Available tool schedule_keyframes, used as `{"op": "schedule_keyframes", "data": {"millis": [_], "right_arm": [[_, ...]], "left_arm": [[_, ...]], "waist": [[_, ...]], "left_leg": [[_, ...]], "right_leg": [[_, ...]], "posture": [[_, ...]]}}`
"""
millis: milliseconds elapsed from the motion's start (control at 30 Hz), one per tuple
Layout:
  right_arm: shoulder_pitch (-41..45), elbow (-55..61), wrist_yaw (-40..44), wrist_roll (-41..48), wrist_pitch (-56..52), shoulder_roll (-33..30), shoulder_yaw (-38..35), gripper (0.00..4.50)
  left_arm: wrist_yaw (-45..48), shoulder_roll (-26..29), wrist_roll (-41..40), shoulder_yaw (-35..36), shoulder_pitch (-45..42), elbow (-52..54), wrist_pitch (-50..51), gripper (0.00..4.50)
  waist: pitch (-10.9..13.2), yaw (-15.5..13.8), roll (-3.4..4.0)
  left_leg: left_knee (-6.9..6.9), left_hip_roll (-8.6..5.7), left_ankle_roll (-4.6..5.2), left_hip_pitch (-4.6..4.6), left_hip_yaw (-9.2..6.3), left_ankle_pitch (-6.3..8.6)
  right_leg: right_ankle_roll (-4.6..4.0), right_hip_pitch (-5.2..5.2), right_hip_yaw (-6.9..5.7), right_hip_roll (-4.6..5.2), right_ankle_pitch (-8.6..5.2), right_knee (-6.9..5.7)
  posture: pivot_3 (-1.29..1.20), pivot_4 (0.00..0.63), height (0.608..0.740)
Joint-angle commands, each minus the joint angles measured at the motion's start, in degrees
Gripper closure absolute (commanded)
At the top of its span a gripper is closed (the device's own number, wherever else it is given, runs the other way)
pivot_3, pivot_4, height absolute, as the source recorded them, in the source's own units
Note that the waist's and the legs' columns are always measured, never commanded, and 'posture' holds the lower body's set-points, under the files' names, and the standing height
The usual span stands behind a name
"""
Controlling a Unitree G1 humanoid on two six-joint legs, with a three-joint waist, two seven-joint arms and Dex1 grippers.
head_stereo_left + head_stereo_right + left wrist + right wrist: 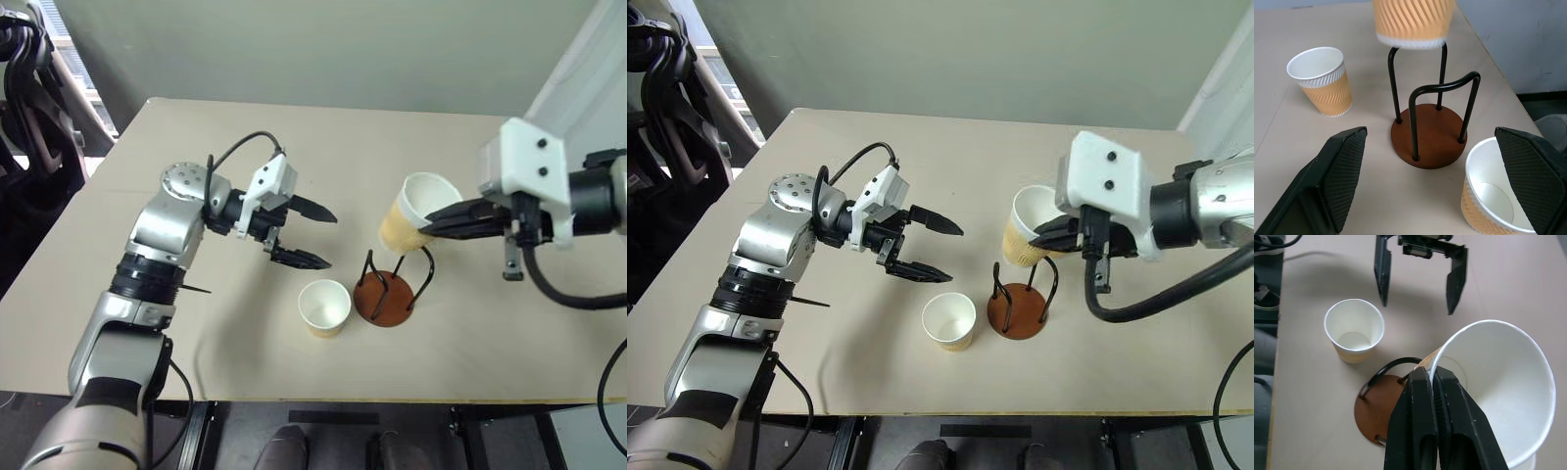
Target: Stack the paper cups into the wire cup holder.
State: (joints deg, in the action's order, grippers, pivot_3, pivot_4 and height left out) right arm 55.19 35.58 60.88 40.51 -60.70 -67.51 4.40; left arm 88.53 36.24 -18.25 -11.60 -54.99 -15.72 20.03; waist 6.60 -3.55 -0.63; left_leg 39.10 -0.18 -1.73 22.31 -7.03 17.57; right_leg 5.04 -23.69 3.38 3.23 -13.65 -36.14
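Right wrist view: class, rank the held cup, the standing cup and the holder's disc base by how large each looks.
1. Held paper cup, largest, though nearness to the camera inflates it.
2 and 3. Standing paper cup and wire cup holder's base: similar, and the base is partly hidden, so unranked.

We see a pale beige bench (294, 147) filling the middle of the frame, its front edge running along the lower part and its far corners cut off at an angle. Behind it, across the top, stands a plain grey-green wall (323, 49). In the upper left we make out a black chair (29, 117) with bright window light (725, 73) behind it. At the upper right a whitish panel (588, 69) leans in. Below the bench's front edge lies a dark floor (431, 436).
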Motion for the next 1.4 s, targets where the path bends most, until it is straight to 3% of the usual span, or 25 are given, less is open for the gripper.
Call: {"op": "schedule_keyframes", "data": {"millis": [33, 133, 400, 733, 867, 1000, 1400], "right_arm": [[1.49, 1.23, -0.26, 0.65, -0.80, 0.74, 0.41, 4.48], [1.13, 1.07, -0.35, -0.93, -0.37, 1.25, 2.12, 4.48], [-13.17, 1.82, 3.46, -2.82, 7.88, -5.34, -5.49, 4.48], [-18.12, 3.18, 3.58, -1.54, 10.29, -5.80, -8.39, 4.48], [-17.62, 4.11, 1.23, -1.29, 9.65, -3.70, -7.21, 4.48], [-15.89, 4.34, -1.50, -1.31, 9.25, -0.36, -6.11, 3.33], [-12.88, 0.92, -9.16, 1.81, 4.78, 7.89, -9.03, 3.33]], "left_arm": [[0.54, -0.01, 0.00, 0.49, -1.22, 0.50, -0.74, 0.00], [0.47, -0.03, -0.01, 0.48, -1.13, 0.62, -0.71, 0.00], [0.17, 0.25, -0.05, 0.58, -0.95, 0.96, -0.57, 0.00], [-0.04, 0.12, -0.05, 0.57, -1.09, 0.85, -0.59, 0.00], [-0.30, -0.01, -0.04, 0.57, -0.98, 1.05, -0.57, 0.00], [-0.55, -0.03, -0.05, 0.61, -0.83, 1.29, -0.46, 0.00], [0.15, 2.74, -1.83, 1.68, 0.74, 7.66, 1.00, 0.00]], "waist": [[0.00, 0.01, 0.00], [0.00, -0.01, 0.00], [0.00, -0.33, 0.00], [0.00, -0.22, -0.01], [0.00, -0.19, -0.01], [0.00, -0.12, -0.01], [0.00, -0.05, -0.01]], "left_leg": [[0.00, 0.00, 0.00, 0.00, 0.00, 0.00], [0.01, 0.00, 0.00, 0.00, 0.00, 0.00], [0.02, 0.00, 0.00, 0.10, -0.05, 0.00], [0.08, 0.01, 0.00, 0.06, -0.03, 0.00], [0.08, 0.01, 0.00, 0.06, -0.03, 0.00], [0.09, 0.01, 0.00, 0.05, -0.03, -0.01], [0.08, 0.01, 0.01, 0.03, -0.05, -0.01]], "right_leg": [[0.00, 0.00, 0.00, 0.00, 0.00, 0.00], [0.00, 0.00, 0.00, 0.00, 0.00, 0.00], [-0.01, 0.04, -0.05, 0.04, 0.03, -0.15], [0.00, 0.05, -0.03, 0.02, 0.04, -0.24], [0.00, 0.05, -0.04, 0.02, 0.04, -0.23], [0.01, 0.05, -0.03, 0.02, 0.04, -0.23], [0.01, 0.04, -0.05, 0.01, 0.04, -0.19]], "posture": [[0.00, 0.150, 0.740], [0.00, 0.150, 0.740], [0.00, 0.150, 0.740], [0.00, 0.150, 0.740], [0.00, 0.150, 0.740], [0.00, 0.150, 0.740], [0.00, 0.150, 0.740]]}}
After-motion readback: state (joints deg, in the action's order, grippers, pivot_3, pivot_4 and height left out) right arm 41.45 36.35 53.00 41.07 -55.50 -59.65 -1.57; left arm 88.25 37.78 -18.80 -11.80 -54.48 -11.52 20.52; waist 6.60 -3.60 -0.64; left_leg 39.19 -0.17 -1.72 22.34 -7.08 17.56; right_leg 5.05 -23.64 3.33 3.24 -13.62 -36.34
